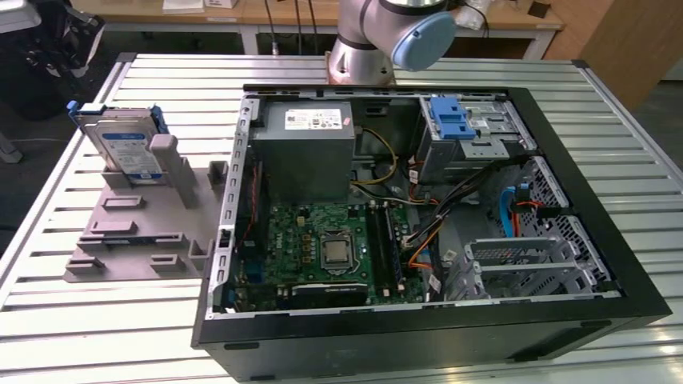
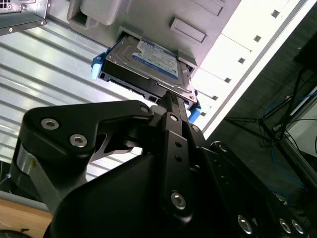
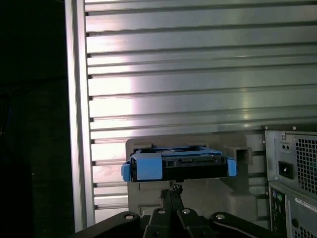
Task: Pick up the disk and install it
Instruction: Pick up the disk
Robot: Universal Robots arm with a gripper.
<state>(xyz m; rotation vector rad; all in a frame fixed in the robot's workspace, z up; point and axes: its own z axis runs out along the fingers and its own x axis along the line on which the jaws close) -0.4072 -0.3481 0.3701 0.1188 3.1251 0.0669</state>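
Currently no pickup yet: the hard drive (image 1: 121, 150) is standing in the grey fixture (image 1: 139, 236) on the tabletop (image 1: 96, 324), 9 o'clock of the PC case (image 1: 427, 340). The end effector (image 2: 171, 96) is hovering near it, fingers closed, carrying nothing.

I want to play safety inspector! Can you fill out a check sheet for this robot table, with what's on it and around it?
surface: slatted metal table, carrying a holder and a computer.
job's things: disk stands tilted in the grey holder, at the exterior view's left of the open computer case; not yet installed. The drive cage with its blue latch sits inside the case.
clutter: nothing seen.
grippers: pincer points toward the disk's end, apart from it.
cables: wires loop inside the case, between the green board and the cage.
surroundings: wooden bench behind the table.
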